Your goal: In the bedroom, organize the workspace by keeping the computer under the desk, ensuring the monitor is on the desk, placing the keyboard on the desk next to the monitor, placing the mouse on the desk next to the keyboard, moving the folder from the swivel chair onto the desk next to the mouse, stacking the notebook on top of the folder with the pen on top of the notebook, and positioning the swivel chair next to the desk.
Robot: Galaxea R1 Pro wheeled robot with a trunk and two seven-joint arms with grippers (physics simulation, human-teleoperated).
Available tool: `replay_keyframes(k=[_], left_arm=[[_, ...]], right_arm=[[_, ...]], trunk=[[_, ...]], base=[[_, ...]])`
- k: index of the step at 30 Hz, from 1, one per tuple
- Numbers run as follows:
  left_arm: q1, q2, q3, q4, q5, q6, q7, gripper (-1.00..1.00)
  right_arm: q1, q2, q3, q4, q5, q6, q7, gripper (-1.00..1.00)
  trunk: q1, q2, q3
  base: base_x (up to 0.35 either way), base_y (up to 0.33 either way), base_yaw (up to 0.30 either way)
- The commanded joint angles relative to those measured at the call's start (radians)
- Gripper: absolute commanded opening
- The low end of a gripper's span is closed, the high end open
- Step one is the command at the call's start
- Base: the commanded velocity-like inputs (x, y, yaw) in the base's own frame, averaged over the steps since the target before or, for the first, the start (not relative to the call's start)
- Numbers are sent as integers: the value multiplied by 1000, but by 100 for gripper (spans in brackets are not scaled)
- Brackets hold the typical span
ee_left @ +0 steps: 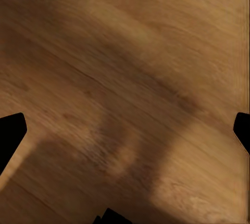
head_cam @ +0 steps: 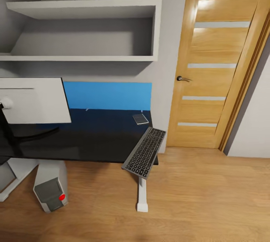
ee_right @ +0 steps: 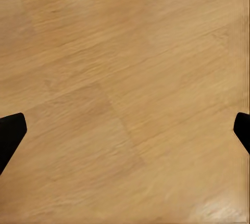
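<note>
Four task items lie on or by the desk. The keyboard sits at the desk's right front corner, angled, with its near end overhanging the edge. The notebook lies flat on the desk behind the keyboard, just before the blue back panel. The monitor stands at the desk's left, white back showing. The computer stands on the floor under the desk's left part, red dot at its front. Right of the desk is a wooden door; above the desk, grey shelves. Left gripper: fingers wide apart over shadowed floor. Right gripper: fingers wide apart over bare floor, nothing held.
</note>
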Motion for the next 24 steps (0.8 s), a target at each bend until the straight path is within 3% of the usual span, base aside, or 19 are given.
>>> replay_keyframes(k=[1,24], left_arm=[[0,0,-9,-1,0,-2,8,100],[0,-5,-9,0,-24,21,6,100]], right_arm=[[-1,0,9,-1,0,-1,-10,100],[0,-2,9,-1,2,0,-10,100]], trunk=[[0,0,-1],[0,0,11]], base=[[0,0,-270],[142,-128,-273]])
